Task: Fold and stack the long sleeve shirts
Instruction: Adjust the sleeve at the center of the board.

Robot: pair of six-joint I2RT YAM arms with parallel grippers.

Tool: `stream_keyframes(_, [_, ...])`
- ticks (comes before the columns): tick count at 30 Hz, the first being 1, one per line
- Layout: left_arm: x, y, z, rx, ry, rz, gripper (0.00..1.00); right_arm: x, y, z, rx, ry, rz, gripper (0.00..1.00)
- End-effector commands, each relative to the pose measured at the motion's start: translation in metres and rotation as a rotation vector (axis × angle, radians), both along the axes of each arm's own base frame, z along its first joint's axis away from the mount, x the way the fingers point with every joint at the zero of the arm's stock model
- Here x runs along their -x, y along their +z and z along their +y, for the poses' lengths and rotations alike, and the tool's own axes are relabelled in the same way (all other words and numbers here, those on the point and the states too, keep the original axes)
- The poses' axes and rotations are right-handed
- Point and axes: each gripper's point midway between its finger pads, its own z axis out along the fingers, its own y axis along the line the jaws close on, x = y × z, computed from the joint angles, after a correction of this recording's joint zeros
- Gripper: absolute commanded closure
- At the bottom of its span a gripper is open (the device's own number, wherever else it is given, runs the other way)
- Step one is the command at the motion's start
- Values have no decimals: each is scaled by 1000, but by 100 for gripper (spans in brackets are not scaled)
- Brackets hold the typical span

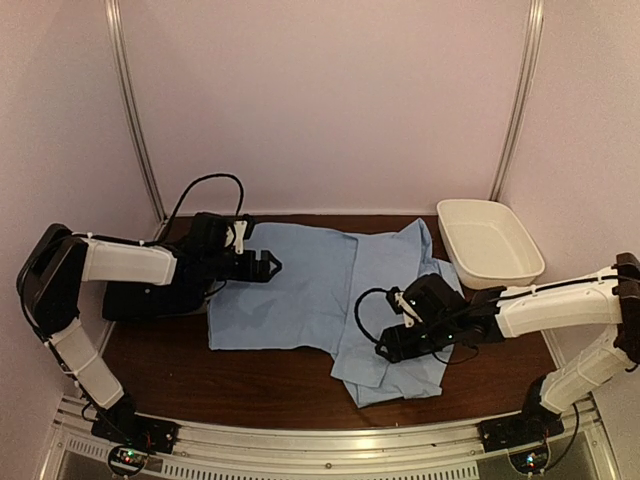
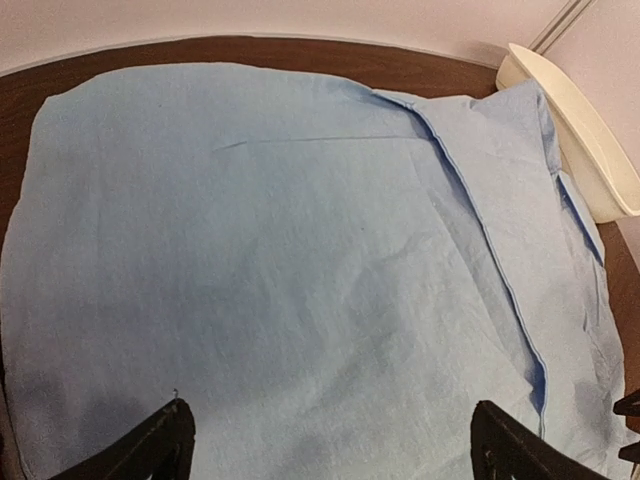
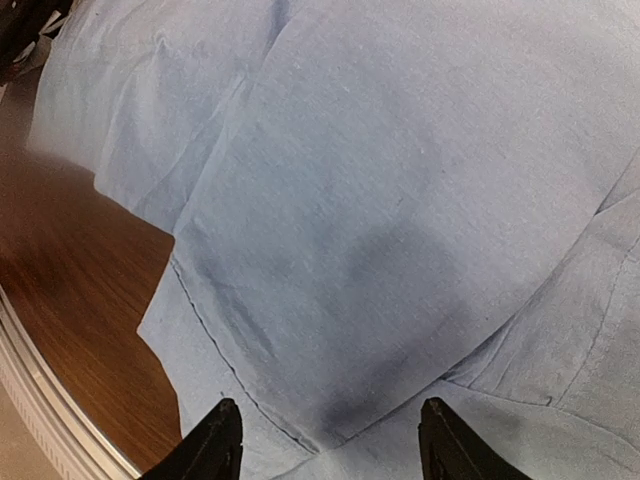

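A light blue shirt (image 1: 320, 290) lies spread on the brown table, partly folded, its right part lapped over toward the front. It fills the left wrist view (image 2: 300, 250) and the right wrist view (image 3: 400, 200). My left gripper (image 1: 268, 266) is open and empty above the shirt's left edge; its fingertips (image 2: 160, 445) stand wide apart over the cloth. My right gripper (image 1: 388, 348) is open and empty above the shirt's folded right part, fingertips (image 3: 215, 445) apart over a hem. The black shirt lies at the left of the table, under my left arm.
A white oval tub (image 1: 488, 243) stands at the back right of the table and shows in the left wrist view (image 2: 580, 130). Bare brown table (image 1: 270, 385) lies in front of the shirt. A metal rail (image 1: 330, 435) runs along the near edge.
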Motion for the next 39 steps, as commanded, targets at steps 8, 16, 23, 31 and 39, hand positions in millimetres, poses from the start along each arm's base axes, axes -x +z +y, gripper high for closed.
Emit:
stream_keyframes(8, [11,2,5,5,11,-10,2,9,-21,28,29,5,14,50])
stream_keyframes(16, [11,0,6,-3,14,-14,2,8,-13,37,37,25,-10,76])
stream_keyframes(23, [11,-3,6,-8,12,-11,2,4,-2,38,41,23,-33,99])
stream_keyframes(31, [11,2,9,-15,19,-22,2,-31,64,26,52,-41,-186,100])
stream_keyframes(39, [12,12,11,-14,22,-45,2,-162,173,-41,63,-254,-445,100])
